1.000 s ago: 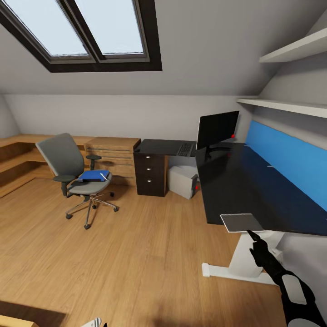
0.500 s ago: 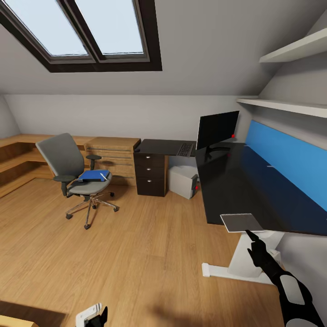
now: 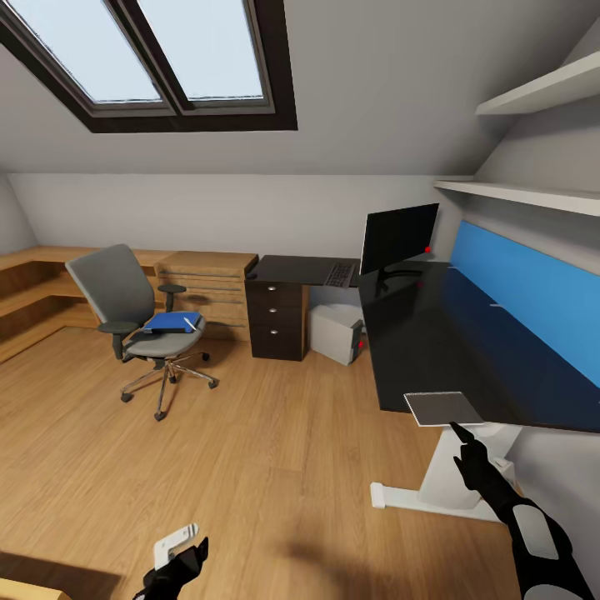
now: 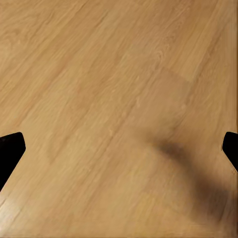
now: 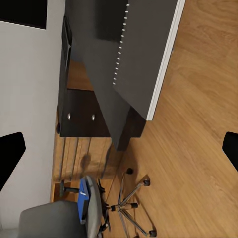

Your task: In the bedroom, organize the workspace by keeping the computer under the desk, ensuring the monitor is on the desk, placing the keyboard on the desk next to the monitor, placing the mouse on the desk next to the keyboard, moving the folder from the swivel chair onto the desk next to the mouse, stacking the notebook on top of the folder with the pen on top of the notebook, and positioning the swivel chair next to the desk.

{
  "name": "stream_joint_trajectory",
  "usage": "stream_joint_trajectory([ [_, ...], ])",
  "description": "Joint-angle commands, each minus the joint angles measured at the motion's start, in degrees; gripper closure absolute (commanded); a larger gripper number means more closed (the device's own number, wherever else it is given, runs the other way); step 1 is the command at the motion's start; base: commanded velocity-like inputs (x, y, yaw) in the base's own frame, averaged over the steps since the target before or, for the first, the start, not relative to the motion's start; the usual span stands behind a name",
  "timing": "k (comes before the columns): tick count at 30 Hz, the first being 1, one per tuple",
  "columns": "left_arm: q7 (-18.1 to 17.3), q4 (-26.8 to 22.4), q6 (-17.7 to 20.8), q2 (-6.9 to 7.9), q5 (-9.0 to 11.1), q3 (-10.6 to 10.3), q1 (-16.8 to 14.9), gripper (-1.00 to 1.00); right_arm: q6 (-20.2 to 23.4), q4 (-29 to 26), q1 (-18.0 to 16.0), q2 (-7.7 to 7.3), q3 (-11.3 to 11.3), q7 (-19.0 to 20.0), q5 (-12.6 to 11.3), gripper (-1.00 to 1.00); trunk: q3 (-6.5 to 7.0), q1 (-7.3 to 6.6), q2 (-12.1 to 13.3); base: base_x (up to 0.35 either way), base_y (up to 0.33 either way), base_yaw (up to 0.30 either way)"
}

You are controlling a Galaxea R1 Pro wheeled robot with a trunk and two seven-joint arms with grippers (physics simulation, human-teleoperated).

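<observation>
With our right fingers [image 3: 463, 437] spread empty just below the notebook [image 3: 443, 407] overhanging the table [image 3: 467, 333] edge and our left fingers [image 3: 185, 554] also open, a careless upward nudge could, we judge, tip it off.

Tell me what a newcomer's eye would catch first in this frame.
Probably the dark-framed skylights overhead, then the long black desk at right with the monitor at its far end. The grey swivel chair stands apart at left on the wood floor, the blue folder on its seat.
</observation>
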Motion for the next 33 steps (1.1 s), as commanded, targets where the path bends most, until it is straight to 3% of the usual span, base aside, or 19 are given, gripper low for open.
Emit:
stream_joint_trajectory([
  [1,0.7,-1.5,0.5,0.01,0.4,-0.4,0.0,-1.0,0.5,0.0,-0.1,0.02,-0.2,0.1,-0.2,-1.0,-0.06,0.0,0.0,0.0,0.0,0.0],
  [10,1.2,-6.1,1.7,-0.04,0.4,-0.3,0.0,-1.0,0.4,0.0,-0.1,0.02,-0.2,0.1,-0.2,-1.0,-0.06,0.0,0.0,0.0,0.0,0.0],
  [33,1.0,-2.2,1.6,0.34,0.4,-0.2,0.0,-1.0,0.5,2.0,-0.1,-0.06,-0.3,0.1,-0.4,-1.0,-0.06,0.0,0.0,0.066,0.06,0.0],
])
